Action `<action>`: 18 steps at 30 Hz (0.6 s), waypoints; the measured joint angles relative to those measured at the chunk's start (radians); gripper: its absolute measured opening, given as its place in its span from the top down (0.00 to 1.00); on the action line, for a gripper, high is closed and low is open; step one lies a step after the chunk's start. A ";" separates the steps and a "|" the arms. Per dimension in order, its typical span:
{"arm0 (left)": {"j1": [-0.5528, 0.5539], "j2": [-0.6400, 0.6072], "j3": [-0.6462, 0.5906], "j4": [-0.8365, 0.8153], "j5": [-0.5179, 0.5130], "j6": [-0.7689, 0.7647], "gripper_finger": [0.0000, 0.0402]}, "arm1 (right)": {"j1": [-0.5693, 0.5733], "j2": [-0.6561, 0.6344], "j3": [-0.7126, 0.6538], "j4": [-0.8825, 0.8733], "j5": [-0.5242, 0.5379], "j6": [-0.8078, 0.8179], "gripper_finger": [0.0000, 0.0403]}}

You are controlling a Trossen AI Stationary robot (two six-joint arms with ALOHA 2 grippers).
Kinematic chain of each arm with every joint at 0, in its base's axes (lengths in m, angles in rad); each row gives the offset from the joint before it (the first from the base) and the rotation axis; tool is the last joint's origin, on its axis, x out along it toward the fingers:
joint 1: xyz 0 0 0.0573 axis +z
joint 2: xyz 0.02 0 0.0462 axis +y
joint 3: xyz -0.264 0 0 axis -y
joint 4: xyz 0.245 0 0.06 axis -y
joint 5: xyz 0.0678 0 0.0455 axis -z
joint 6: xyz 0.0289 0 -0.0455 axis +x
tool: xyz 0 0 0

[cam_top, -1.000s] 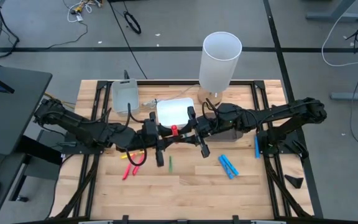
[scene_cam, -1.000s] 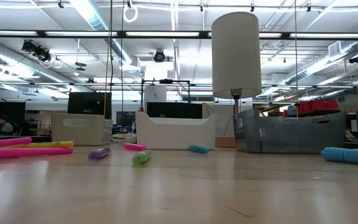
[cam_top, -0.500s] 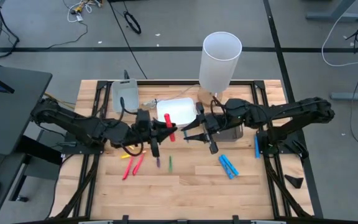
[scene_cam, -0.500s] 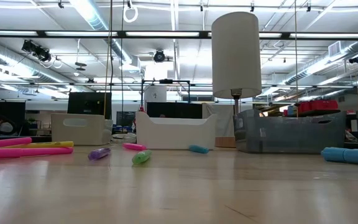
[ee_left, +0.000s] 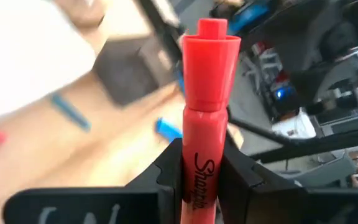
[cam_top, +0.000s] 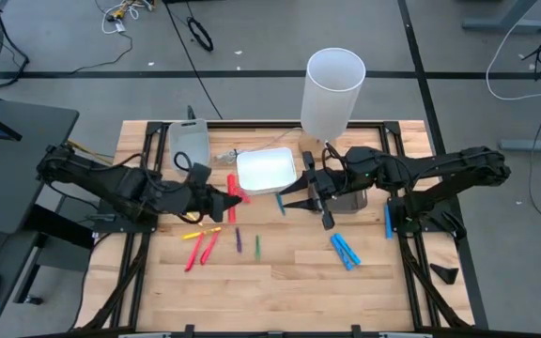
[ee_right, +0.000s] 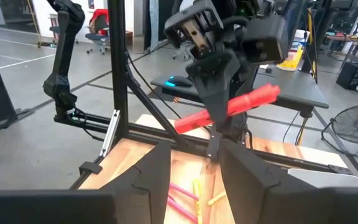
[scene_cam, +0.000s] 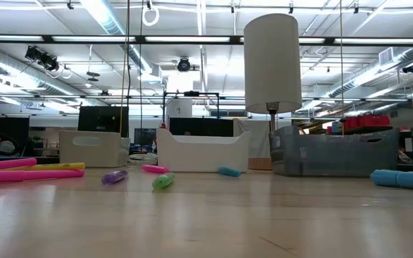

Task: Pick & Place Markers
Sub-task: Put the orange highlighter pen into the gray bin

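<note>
Nearest on the table (cam_top: 280, 282) lie loose markers (cam_top: 202, 248) and a blue pair (cam_top: 344, 250). Farther back, left of the white tray (cam_top: 266, 169), the left gripper (cam_top: 236, 199) is clamped on a red marker (ee_left: 202, 124), lifted above the table. The right gripper (cam_top: 294, 201), jaws apart and empty, faces it beside the dark tray (cam_top: 350, 198).

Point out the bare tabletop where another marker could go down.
Free: the front strip of the table, below the green marker, and the gap between it and the blue markers. Crowded: around the white tray, where the left pincer holds the red marker.
</note>
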 joint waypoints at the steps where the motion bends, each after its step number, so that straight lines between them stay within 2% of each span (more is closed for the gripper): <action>1: 0.000 -0.004 0.000 -0.033 0.019 -0.035 0.83 | 0.000 0.000 0.000 0.000 0.000 0.000 0.65; 11: -0.001 -0.036 0.000 -0.324 0.196 -0.309 0.83 | 0.000 0.000 0.000 -0.006 0.000 0.000 0.66; 18: -0.001 -0.046 0.000 -0.551 0.313 -0.435 0.83 | 0.000 0.000 0.000 -0.009 0.000 -0.008 0.66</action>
